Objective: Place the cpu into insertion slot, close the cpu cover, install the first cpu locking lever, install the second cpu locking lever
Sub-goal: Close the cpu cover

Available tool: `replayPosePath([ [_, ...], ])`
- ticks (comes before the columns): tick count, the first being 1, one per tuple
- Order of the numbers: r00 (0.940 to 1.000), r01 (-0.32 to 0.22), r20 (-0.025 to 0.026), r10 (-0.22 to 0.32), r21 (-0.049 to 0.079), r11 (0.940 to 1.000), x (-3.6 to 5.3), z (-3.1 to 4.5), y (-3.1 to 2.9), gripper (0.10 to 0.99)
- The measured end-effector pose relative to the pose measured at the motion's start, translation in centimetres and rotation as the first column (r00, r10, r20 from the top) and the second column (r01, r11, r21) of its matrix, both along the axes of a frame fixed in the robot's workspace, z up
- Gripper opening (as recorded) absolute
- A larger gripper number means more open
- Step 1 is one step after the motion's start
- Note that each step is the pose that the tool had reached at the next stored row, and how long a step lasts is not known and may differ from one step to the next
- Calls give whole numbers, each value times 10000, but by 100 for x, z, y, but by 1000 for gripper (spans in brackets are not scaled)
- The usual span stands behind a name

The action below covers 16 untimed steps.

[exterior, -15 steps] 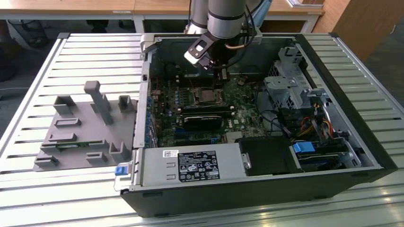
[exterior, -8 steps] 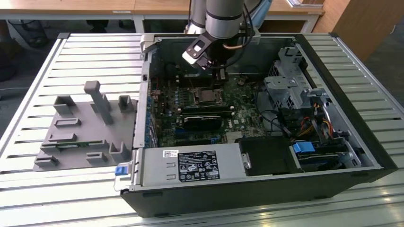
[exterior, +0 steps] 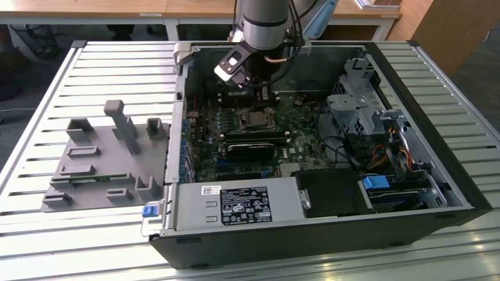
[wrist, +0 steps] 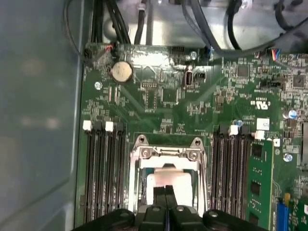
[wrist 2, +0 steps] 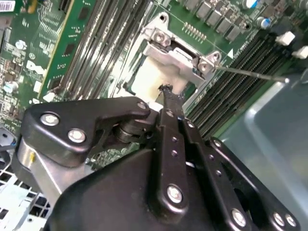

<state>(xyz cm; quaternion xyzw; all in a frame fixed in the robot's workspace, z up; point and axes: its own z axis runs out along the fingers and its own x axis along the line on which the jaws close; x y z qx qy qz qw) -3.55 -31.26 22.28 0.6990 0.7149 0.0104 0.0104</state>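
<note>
- Reaching down into the open computer case point(exterior: 437, 193), the gripper point(wrist: 167, 189) has its two black fingers point(wrist: 159, 211) pressed flat against each other with no gap between them, and nothing shows between them.
- In the second wrist view the gripper point(wrist 2: 166, 90) ends right over the pale top of the cpu point(wrist 2: 147, 82); whether the tips touch it I cannot tell.
- The cpu point(wrist: 168, 179) lies flat in the insertion slot point(wrist: 143, 179), whose dark edge shows beside the chip.
- The cpu cover point(wrist: 166, 153) is a silver frame lying around the chip, its cut-out leaving the chip's top bare.
- The cover's screwed end point(wrist 2: 175, 54) sits at the side of the socket away from the gripper.
- A thin metal lever point(wrist 2: 250, 73) sticks out from one corner of the socket, passing over the memory slots.
- Memory slots point(wrist: 103, 168) flank the socket on both sides on the green board point(wrist: 159, 106); a green memory module point(wrist: 260, 178) stands beyond one bank and a coin battery point(wrist: 121, 71) sits further up the board.
- In the exterior view the gripper point(exterior: 254, 92) hangs above the board's socket area, and the case rests on a slatted table point(exterior: 47, 88).
- A grey fixture point(exterior: 102, 158) lies outside the case, on the exterior view's left.
</note>
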Motion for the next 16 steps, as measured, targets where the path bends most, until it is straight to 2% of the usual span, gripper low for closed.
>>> replayPosePath([
  [2, 10000, 1, -8, -1, -1, 10000, -21, -16, -15, 106],
  [8, 10000, -1, -8, 1, 1, 10000, -163, -53, -17, 106],
  [16, 10000, 1, -70, -2, -55, 10000, -181, -157, -17, 106],
])
